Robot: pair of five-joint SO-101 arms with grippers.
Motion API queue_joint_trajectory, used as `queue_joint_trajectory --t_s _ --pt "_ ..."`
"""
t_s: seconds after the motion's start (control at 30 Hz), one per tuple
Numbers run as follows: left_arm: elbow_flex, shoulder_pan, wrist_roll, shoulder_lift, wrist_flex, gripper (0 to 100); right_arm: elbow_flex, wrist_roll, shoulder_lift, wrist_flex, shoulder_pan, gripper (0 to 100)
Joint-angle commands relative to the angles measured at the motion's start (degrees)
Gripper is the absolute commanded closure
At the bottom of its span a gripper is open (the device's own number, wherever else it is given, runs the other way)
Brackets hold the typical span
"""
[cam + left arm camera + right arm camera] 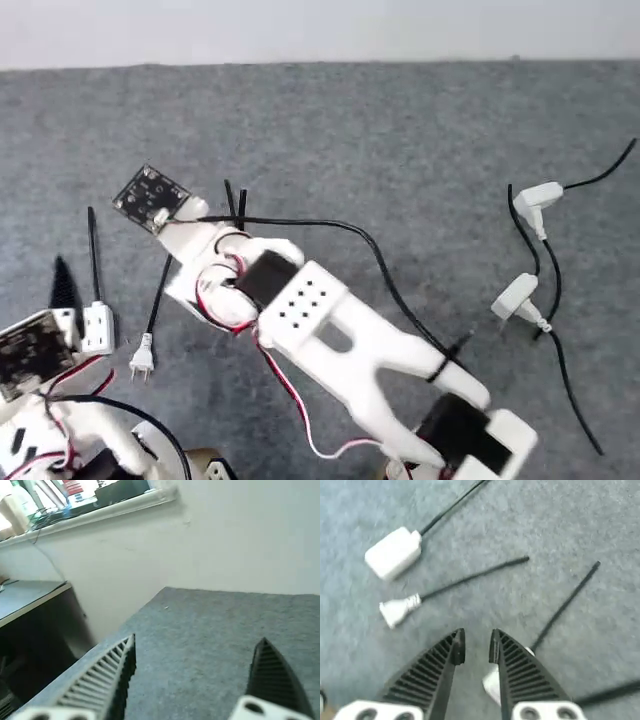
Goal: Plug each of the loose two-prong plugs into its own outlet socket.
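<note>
Grey felt table [400, 130]. Step judged: approach for a later pickup.

- Right gripper [476, 645]: held over the felt, jaws narrowly parted, nothing gripped.
- Left gripper [197, 640]: spread wide, empty.
- Next: loose plug [395, 611], near the tips, must be straddled and its prongs aligned to the socket block [392, 552].
- Counted: one plug, one block, one half-hidden white piece [491, 684], and two corded pieces [540, 195] well apart, type unclear.
</note>
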Motion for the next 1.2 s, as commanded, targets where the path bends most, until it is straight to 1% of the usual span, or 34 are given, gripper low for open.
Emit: queue_joint_trajectory --t_s 0.0,0.1,0.23,0.47,0.73,0.93,1.03,1.17 --pt "-1.98 -7.38 1.41 0.7 1.85 65 -0.53 -6.33 2.86 -5.76 -2.33 90.1" --pt "-3.65 -10.64 2.81 0.79 2.2 65 -2.02 -10.11 8.31 -7.25 -3.21 90.1" --pt "-6.11 -14.15 5.63 0.79 4.04 65 -7.03 -13.19 16.22 -6.9 -3.21 90.1" --pt "-5.85 -14.42 8.09 0.62 4.75 65 -16.44 -20.48 27.03 -5.58 -3.74 90.1" --pt "-5.76 -14.42 7.91 0.53 4.75 65 -31.82 -20.57 37.05 -1.19 -8.04 90.0" --pt "-5.85 -14.51 7.82 0.44 4.75 65 -40.18 -20.66 44.7 2.51 -8.31 90.0" --pt "-5.85 -16.35 8.0 0.44 4.75 65 -42.64 -21.36 46.64 4.53 -8.92 89.9" --pt "-5.93 -17.49 8.18 0.44 4.75 65 -43.34 -22.59 47.16 6.73 -9.54 84.3"
